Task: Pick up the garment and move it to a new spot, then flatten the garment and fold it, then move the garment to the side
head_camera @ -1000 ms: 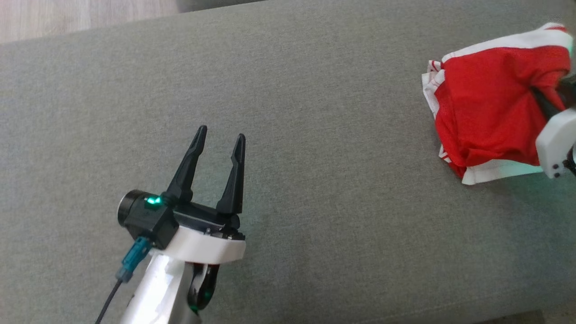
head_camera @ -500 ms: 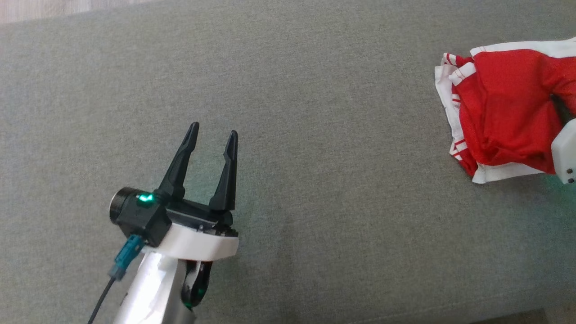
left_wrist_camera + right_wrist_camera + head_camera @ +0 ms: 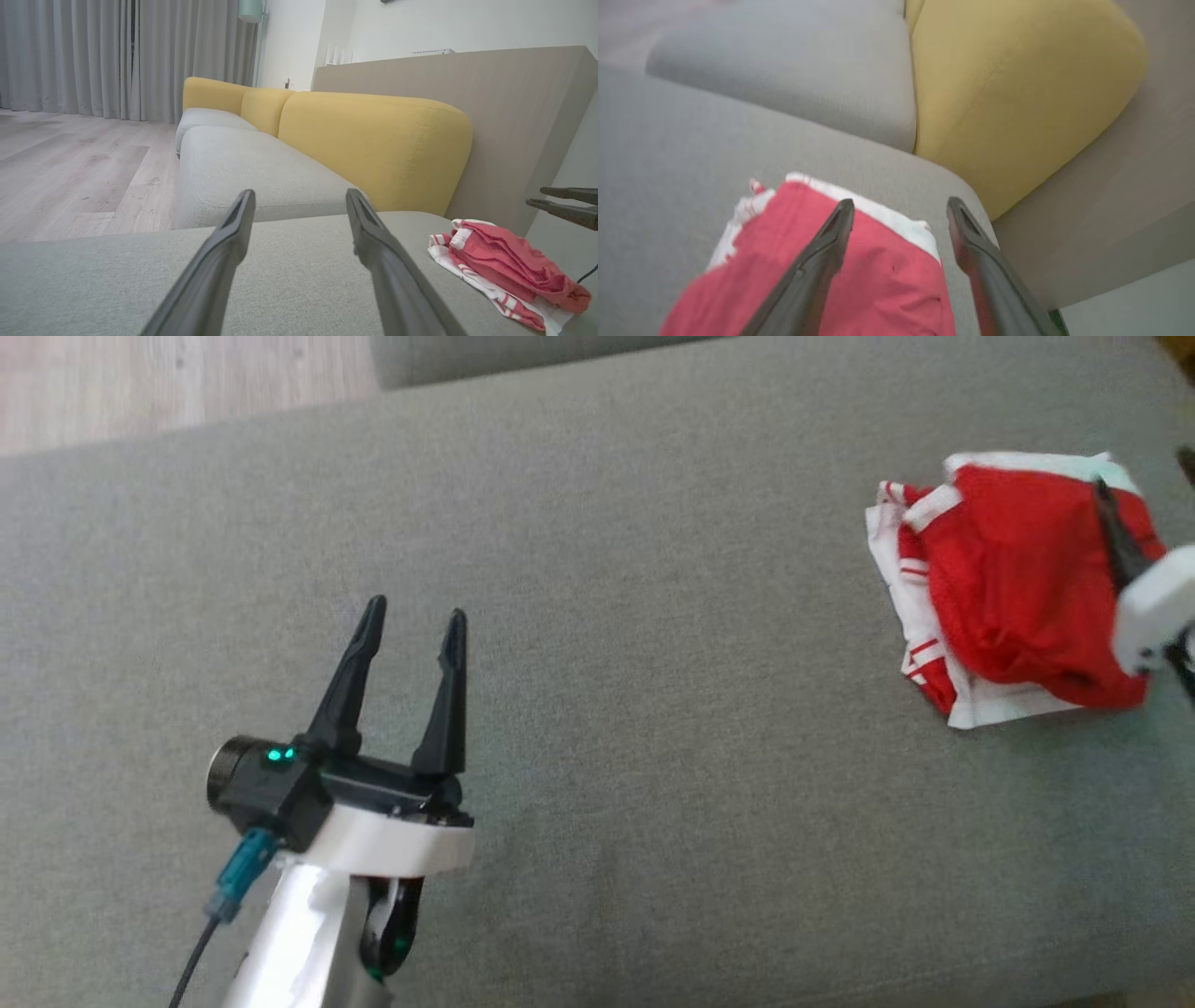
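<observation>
Head view gives us grey sofa seat [image 3: 597,569] under the bunched red, white-trimmed garment [image 3: 1018,588], yellow backrest [image 3: 1017,93] beyond; left gripper [image 3: 414,609], right gripper [image 3: 901,202] released.

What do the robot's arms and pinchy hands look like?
The left end effector has two long, black, pointed fingers on a black block with a small green light. Behind it come a white collar and a silvery forearm. A blue-green plug with a thin black cable sits at its side. The right end effector has the same dark fingers and a white wrist piece.
</observation>
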